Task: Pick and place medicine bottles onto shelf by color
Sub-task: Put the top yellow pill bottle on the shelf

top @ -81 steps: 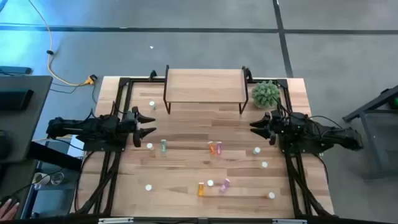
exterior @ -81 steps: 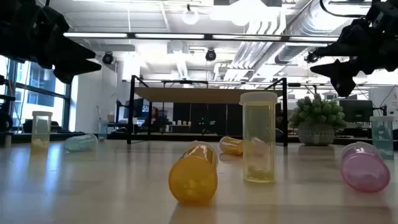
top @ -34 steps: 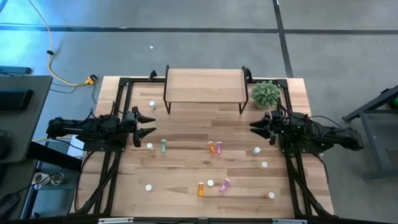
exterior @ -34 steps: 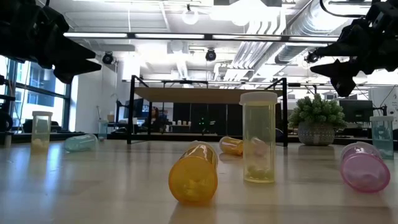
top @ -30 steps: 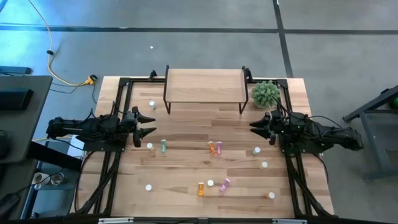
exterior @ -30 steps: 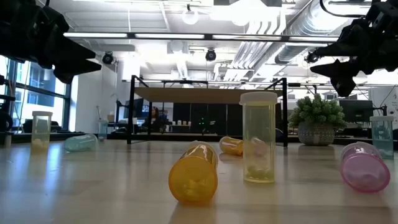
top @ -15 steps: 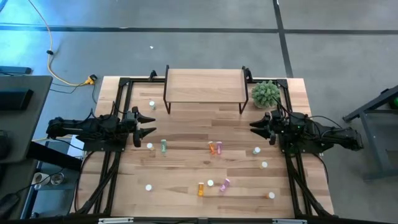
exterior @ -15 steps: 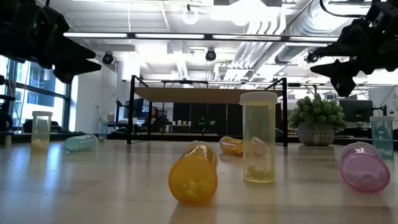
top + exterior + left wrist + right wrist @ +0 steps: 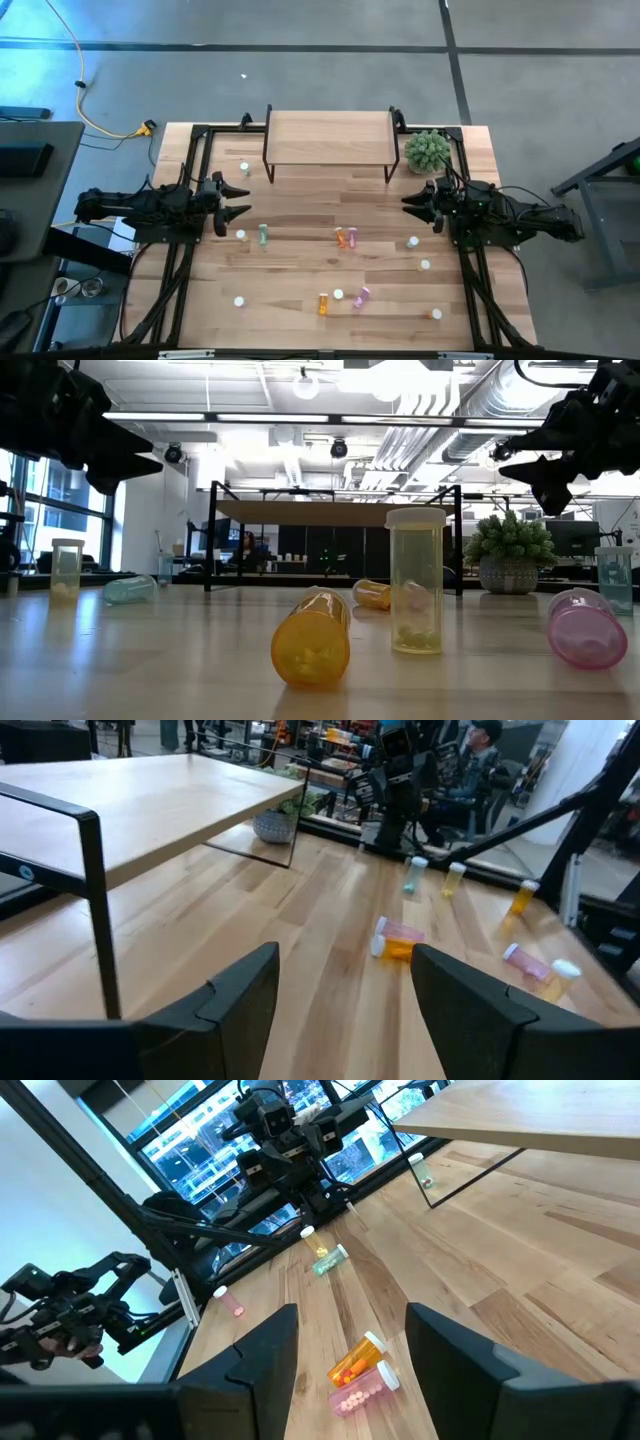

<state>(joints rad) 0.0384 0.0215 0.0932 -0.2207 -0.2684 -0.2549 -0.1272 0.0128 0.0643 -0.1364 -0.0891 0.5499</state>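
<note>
The table [image 9: 300, 220] carries everything, with the shelf [image 9: 328, 137] standing bare at its far edge, between the two arms. The left gripper [image 9: 240, 200] hangs above the table's left side with its fingers spread apart and nothing between them; the right gripper [image 9: 412, 203] hangs above the right side, likewise parted and empty, just in front of the plant [image 9: 427, 150] at the shelf's right end. The bottles lie scattered on the table in front of the shelf, none on it. An orange bottle [image 9: 342, 237] and a pink bottle [image 9: 351, 237] lie side by side near the middle. A green bottle [image 9: 263, 235] lies near the left gripper, beside an upright one [image 9: 240, 235] showing only its white cap. Nearer the front edge lie another orange bottle [image 9: 323, 304] and another pink bottle [image 9: 362, 297], with an upright capped one [image 9: 338, 294] between them. More capped bottles stand singly toward the right and left sides.
</note>
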